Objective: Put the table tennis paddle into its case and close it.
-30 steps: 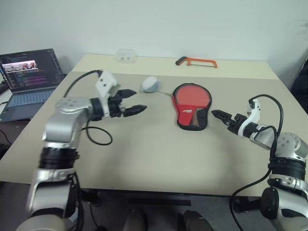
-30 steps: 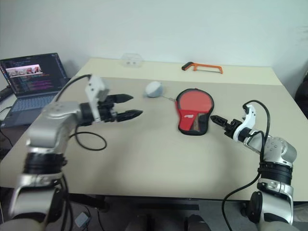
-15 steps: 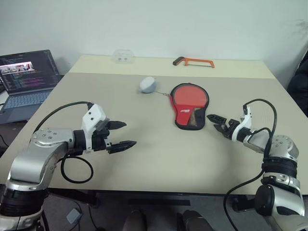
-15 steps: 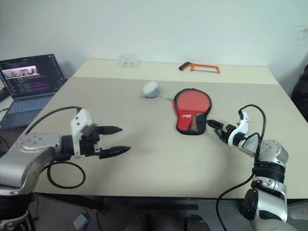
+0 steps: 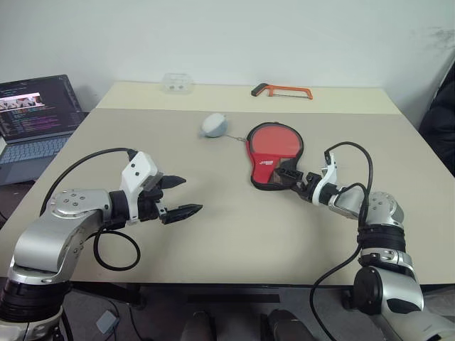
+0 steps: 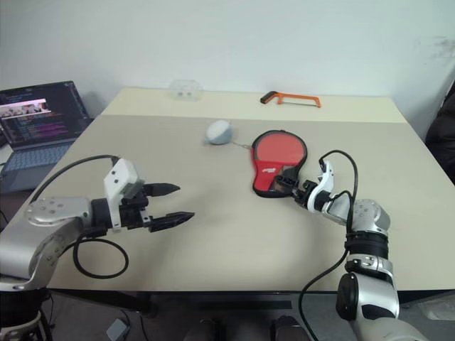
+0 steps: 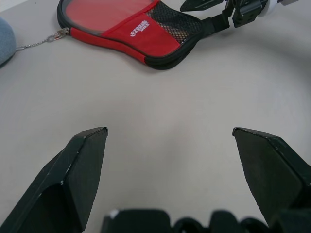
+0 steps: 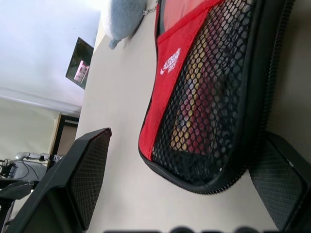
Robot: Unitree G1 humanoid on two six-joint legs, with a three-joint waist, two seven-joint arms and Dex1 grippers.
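- Jaws of both grippers spread wide, grasping nothing; left gripper (image 5: 180,196) drawn back and lowered from its earlier raised pose, hovering over bare table (image 5: 234,241), well apart from the case.
- Right gripper (image 5: 292,177) brought in from the side to the handle end of the case (image 5: 273,155), fingers bracketing the mesh pocket; probably readying a grasp.
- Case flat on table, red side up; paddle face (image 5: 276,141) red within it; whether zipped, cannot tell.
- Grey-and-white plush toy chained to the case's head.
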